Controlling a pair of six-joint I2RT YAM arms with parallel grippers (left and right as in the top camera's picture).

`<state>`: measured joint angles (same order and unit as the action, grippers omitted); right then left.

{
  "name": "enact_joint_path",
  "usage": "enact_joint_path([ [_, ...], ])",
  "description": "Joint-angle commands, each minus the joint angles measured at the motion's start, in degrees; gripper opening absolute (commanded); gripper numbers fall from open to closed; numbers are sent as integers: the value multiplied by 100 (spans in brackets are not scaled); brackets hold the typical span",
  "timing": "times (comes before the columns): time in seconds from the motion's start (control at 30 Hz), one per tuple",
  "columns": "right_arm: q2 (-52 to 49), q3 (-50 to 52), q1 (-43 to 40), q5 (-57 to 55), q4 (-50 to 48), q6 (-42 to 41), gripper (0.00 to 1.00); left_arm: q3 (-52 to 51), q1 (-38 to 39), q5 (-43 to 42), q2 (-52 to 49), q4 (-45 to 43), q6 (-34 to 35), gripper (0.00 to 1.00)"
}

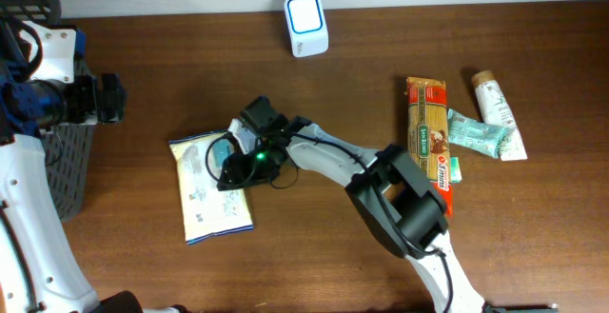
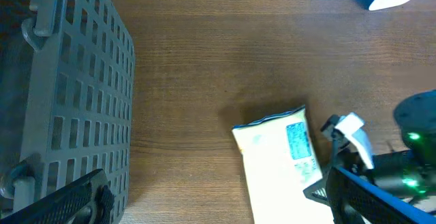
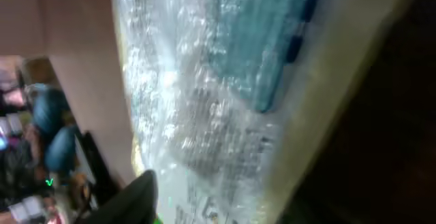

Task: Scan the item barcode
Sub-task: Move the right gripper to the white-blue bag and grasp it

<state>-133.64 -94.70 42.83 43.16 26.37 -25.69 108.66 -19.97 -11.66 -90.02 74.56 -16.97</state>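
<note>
Right claw (image 1: pixel 229 166), its grip impossible to tell, covers the far corner of the white packet (image 1: pixel 214 205), lying lengthwise near-to-far.

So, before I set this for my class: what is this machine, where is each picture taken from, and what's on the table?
Two robot arms work at a wooden table. One picture looks down from above; the others come from a camera on each wrist. The left tool hangs open and empty near a grey basket. The right tool is at one corner of a pale packet; whether it grips is unclear. Also lying there: a white scanner, a pasta packet, a white tube.
</note>
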Motion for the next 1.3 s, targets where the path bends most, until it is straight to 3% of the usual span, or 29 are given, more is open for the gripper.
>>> enact_joint_path([
  [0.0, -627, 179, 256, 81, -234, -184, 22, 24, -17, -59, 0, 13, -70, 99],
  [0.03, -627, 179, 260, 170, -361, -184, 4, 24, -20, -59, 0, 13, -70, 99],
  [0.23, -334, 168, -136, 210, -138, -46, 4, 24, -20, -59, 0, 13, -70, 99],
  [0.37, 763, 168, -354, -1106, 1255, 603, 4, 24, -20, -59, 0, 13, -70, 99],
  [0.47, 1329, 168, -549, -1589, 2079, 664, 4, 24, -17, -59, 0, 13, -70, 99],
  [0.5, 1510, 168, -669, -1744, 2439, 1025, 4, 24, -20, -59, 0, 13, -70, 99],
  [0.6, 1563, 168, -761, -1891, 2837, 1351, 4, 24, -20, -59, 0, 13, -70, 99],
  [0.87, 1429, 168, -446, -2017, 2424, 1257, 4, 24, -20, -59, 0, 15, -70, 99],
  [1.07, 1674, -868, -527, -3368, 4074, 1307, 4, 24, -20, -59, 0, 13, -70, 99],
  [1.27, 1672, -953, -249, -3488, 4415, 1388, 4, 24, -20, -59, 0, 13, -70, 99],
])
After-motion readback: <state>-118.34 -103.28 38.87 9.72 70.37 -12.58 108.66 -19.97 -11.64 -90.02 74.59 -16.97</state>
